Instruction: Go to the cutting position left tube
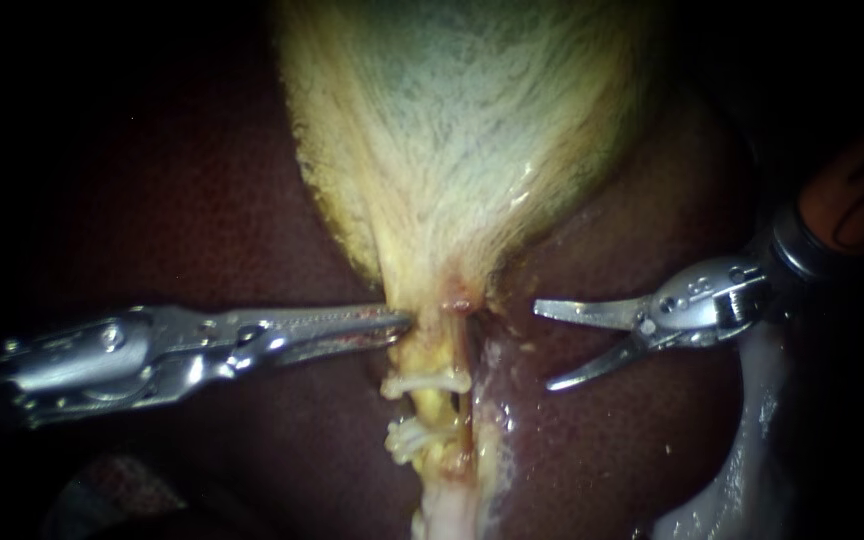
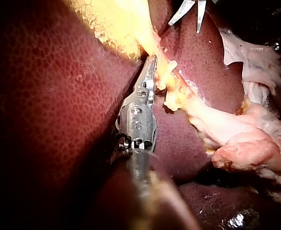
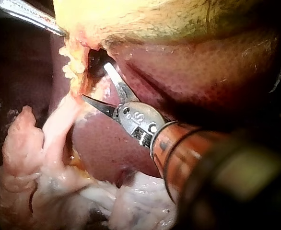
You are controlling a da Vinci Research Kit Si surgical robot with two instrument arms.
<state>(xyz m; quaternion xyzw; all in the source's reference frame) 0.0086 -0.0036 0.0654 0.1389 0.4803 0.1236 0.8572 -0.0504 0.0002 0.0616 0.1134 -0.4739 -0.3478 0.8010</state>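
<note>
While left instrument [image 1: 392,325] grips gallbladder [image 1: 462,130], right instrument's [image 1: 544,346] gaping jaws face two clips [image 1: 430,381] [image 1: 410,440].

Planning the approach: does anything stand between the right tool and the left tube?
Yes, likely. The right tool, jaws open, hangs clear of the tubes on their right. The reddish right tube runs beside the left tube on the tool's side, so it lies in between. Nothing else visible.

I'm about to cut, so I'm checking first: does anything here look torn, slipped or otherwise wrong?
Nothing stands out. The upper clip and lower clip both lie across the tubes below the gallbladder. The right instrument has its jaws open beside them, touching nothing, and no tear shows.
</note>
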